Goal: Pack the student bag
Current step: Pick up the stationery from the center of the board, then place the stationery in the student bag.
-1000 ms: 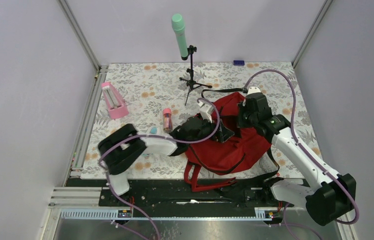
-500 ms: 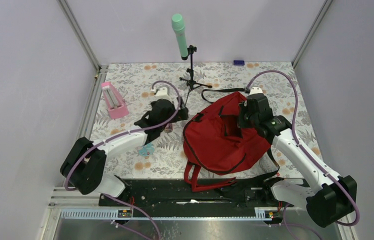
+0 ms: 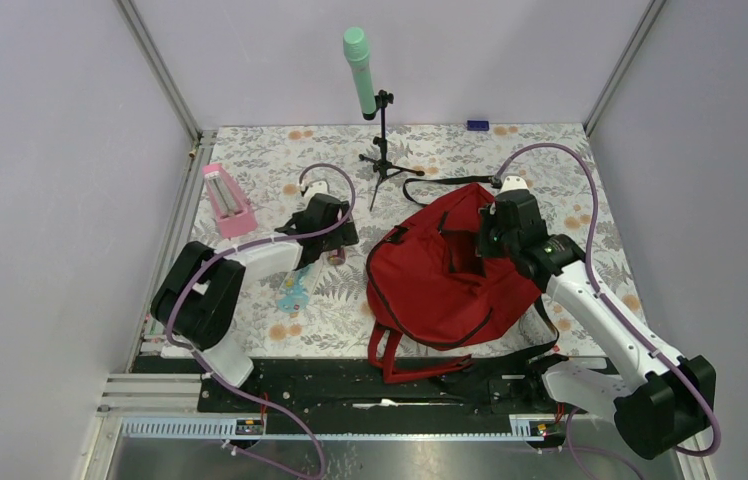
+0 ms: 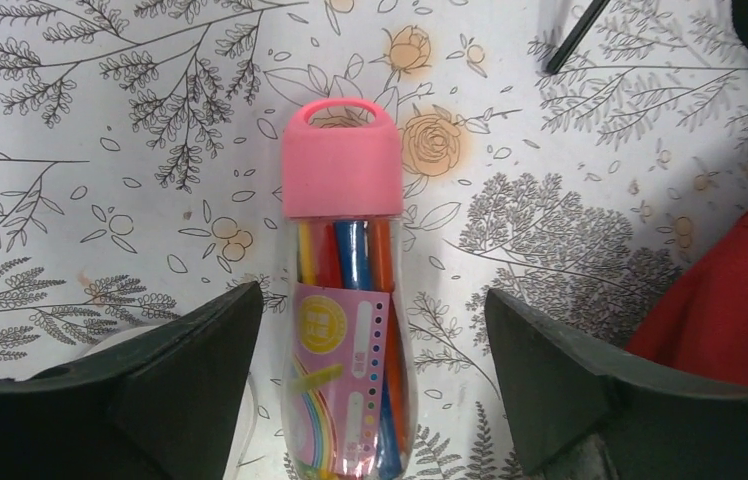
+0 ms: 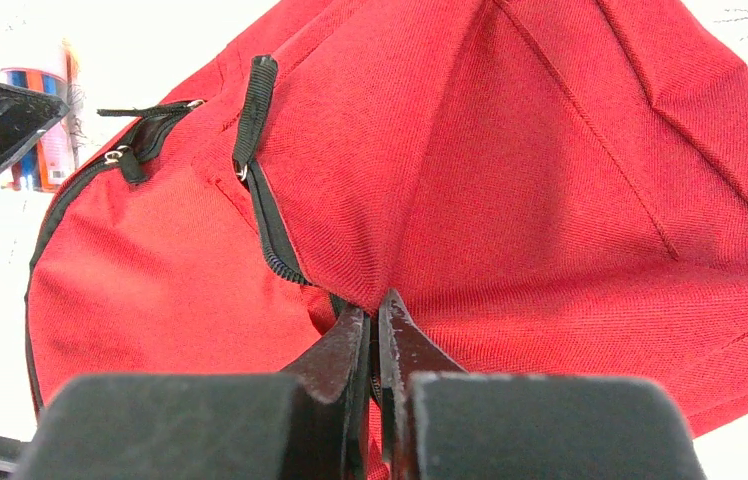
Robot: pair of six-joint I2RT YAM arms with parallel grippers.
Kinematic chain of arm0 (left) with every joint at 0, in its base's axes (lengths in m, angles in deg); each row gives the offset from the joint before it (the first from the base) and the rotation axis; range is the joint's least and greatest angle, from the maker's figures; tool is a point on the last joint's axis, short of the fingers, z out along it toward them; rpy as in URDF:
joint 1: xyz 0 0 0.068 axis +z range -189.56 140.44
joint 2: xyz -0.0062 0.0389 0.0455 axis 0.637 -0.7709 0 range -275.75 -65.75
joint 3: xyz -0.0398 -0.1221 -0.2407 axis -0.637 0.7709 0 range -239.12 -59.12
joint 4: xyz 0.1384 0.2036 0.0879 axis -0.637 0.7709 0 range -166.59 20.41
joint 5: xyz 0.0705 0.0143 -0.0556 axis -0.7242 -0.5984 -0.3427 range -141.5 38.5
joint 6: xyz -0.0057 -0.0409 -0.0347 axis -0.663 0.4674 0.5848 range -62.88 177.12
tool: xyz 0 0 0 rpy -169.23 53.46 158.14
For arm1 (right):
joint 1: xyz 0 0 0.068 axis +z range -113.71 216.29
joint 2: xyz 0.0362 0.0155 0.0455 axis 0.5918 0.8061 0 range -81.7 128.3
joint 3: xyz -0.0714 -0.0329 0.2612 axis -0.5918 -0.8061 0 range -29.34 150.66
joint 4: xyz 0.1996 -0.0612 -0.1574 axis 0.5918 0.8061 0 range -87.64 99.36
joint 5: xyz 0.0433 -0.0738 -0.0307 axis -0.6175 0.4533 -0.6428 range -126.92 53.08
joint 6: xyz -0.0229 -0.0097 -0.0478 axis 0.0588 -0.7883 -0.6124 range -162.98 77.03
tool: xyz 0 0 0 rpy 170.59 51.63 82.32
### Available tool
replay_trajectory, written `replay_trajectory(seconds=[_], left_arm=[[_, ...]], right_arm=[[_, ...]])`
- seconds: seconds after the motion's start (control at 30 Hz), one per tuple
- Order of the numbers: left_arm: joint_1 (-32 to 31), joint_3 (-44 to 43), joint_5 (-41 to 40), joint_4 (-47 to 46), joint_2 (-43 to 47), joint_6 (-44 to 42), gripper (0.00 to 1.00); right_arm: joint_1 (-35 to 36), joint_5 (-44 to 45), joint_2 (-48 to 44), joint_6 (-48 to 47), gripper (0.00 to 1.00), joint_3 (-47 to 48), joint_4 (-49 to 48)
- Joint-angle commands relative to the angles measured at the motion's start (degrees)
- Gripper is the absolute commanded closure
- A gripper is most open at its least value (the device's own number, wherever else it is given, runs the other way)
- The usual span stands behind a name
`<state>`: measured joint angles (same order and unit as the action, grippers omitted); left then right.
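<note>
The student bag (image 3: 450,280) lies mid-table on the flowered table cover (image 3: 550,160), just right of centre, dark red, with its straps trailing toward the arm bases. The right gripper (image 5: 375,310) is on it: fingers pressed together, pinching the red fabric right at the black zipper edge and lifting that lip up in a peak, so the mouth looks to be held open.

Now over to the left gripper (image 4: 365,310), well clear of the bag, fingers spread wide and pointing down at the cover. Between them, touching neither, lies the pen tube (image 4: 342,300), flat on its side. Its pink cap points away from the wrist, so its long axis runs square across the line the fingers would close along. That looks a tidy set-up for a squeeze on the clear barrel. The bag sits just to the tube's right, and the left arm is plainly the nearer one.
</note>
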<state>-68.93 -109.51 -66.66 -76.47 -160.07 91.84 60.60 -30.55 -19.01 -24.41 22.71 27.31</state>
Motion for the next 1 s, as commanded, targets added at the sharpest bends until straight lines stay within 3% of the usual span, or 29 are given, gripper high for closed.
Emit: replay_trajectory(seconds=[0.0,0.23,0.43,0.67,0.83,0.97], left_arm=[[0.27,-2.23,1.42,-2.23,-0.96,-1.56,0.18],[0.27,-2.2,2.96,-2.19,-3.22,-1.87,0.47],[0.23,-0.96,4.54,-3.22,-0.83,-1.87,0.81],[-2.66,-0.29,16.05,-1.54,14.76,-3.22,0.82],[-10.0,-5.22,34.79,6.23,15.92,-0.53,0.81],[-18.32,-4.46,42.1,1.09,14.38,6.97,0.8]], right_arm=[[-0.1,-1.13,-1.83,1.1,1.0,0.17,-2.71],[-0.13,-1.12,-1.76,1.2,1.0,0.15,-2.78],[-0.12,-1.23,-1.37,1.2,1.0,0.47,-2.75],[-0.14,-1.14,-1.52,1.07,1.0,0.67,-2.72],[-0.15,-1.67,-1.13,1.38,1.0,1.14,-2.8],[-0.15,-2.3,-1.0,2.09,1.0,1.21,-2.8]])
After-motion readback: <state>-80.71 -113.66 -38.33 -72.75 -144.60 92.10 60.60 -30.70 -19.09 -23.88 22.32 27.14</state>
